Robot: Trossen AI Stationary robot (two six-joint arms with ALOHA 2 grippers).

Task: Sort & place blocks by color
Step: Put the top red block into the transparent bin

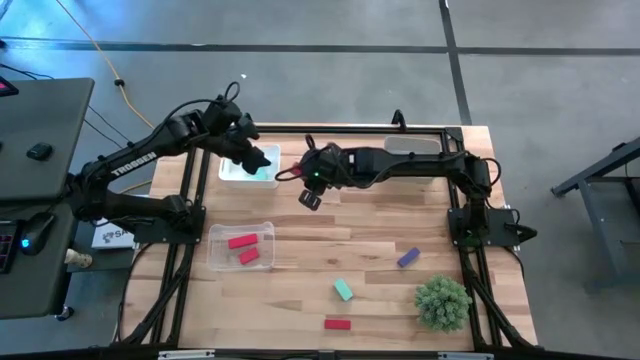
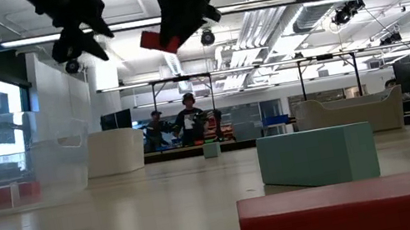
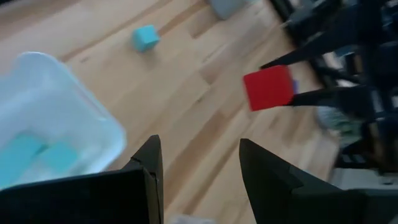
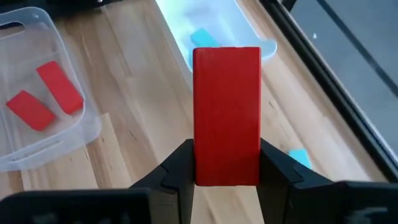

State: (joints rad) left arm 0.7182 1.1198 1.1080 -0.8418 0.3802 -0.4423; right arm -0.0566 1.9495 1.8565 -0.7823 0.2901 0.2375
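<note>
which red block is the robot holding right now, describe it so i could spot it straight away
Start at the wooden table and find the right arm reaching toward the left arm, ending in the right gripper. Clamped between its two dark fingers, lifted off the table, is a small red rectangular block. The other red blocks lie flat: two in a clear plastic tray, one on the table's front edge.

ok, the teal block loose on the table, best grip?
Teal block lies flat on bare wood, angled to the table edges, nothing touching it. Come straight down from above, wrist turned to match its angle, and pinch across the two long sides at mid-length. The right gripper is closer but holds a red block.
</note>
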